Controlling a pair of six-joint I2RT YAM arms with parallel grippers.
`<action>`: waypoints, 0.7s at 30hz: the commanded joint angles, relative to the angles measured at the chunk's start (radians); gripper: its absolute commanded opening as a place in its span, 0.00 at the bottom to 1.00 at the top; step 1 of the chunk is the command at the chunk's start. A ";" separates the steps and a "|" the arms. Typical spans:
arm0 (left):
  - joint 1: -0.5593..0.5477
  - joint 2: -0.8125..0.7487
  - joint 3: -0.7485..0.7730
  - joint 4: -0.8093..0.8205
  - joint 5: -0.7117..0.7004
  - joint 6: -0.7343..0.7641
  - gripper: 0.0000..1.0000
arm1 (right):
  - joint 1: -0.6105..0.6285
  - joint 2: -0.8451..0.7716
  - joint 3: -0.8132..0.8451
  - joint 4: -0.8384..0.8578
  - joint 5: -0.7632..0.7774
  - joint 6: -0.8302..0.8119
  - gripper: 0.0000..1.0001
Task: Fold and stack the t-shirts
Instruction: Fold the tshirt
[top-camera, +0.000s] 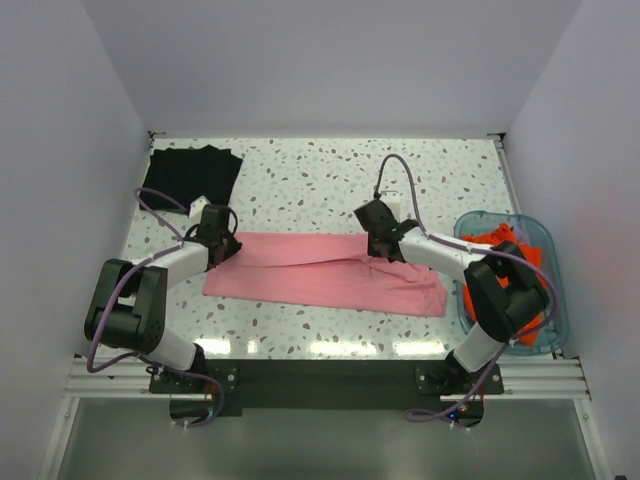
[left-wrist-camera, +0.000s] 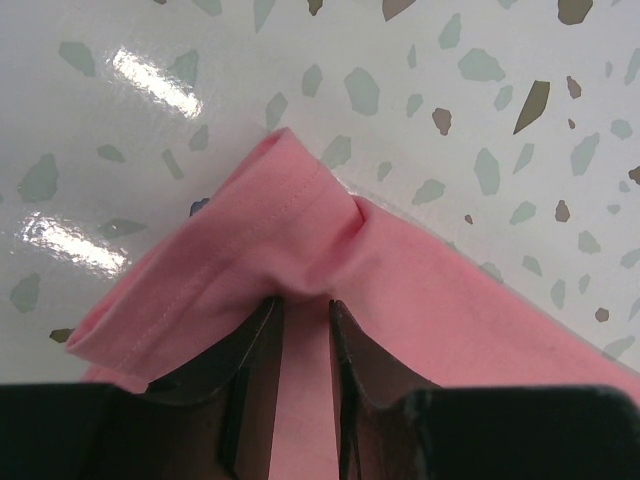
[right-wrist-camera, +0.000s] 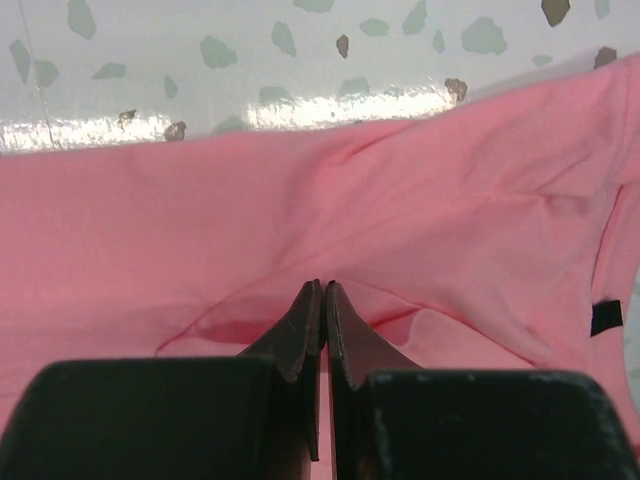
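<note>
Where the pink shirt (top-camera: 320, 278) lies stretched as a long band across the middle of the tabletop (top-camera: 300, 185), both arms reach in to its upper edge. The left claw (top-camera: 224, 248) is at the band's left end. In the left wrist view its fingers (left-wrist-camera: 262, 340) are drawn to a narrow gap with pink cloth showing between them, and a stitched hem humps up just beyond the tips. The right claw (top-camera: 380, 245) meets the upper edge right of the middle. In the right wrist view its fingers (right-wrist-camera: 300, 330) are pressed almost together, nipping a small ridge of the pink cloth. A black shirt (top-camera: 192, 172) lies as a compact dark patch in the upper left of the top view, apart from the pink one and just beyond the left arm's wrist. At the right edge stands a teal tub (top-camera: 548, 250) holding orange-red shirts (top-camera: 495, 238). The right arm's elbow hangs over the tub and hides much of what is inside.
</note>
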 joint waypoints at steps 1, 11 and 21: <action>0.005 0.006 -0.016 0.019 0.020 0.008 0.30 | 0.001 -0.083 -0.051 0.002 0.001 0.060 0.00; 0.005 -0.002 -0.023 0.022 0.018 0.006 0.30 | 0.021 -0.198 -0.193 0.057 -0.094 0.146 0.02; 0.005 -0.005 -0.031 0.024 0.018 0.006 0.30 | 0.081 -0.161 -0.197 0.088 -0.092 0.241 0.02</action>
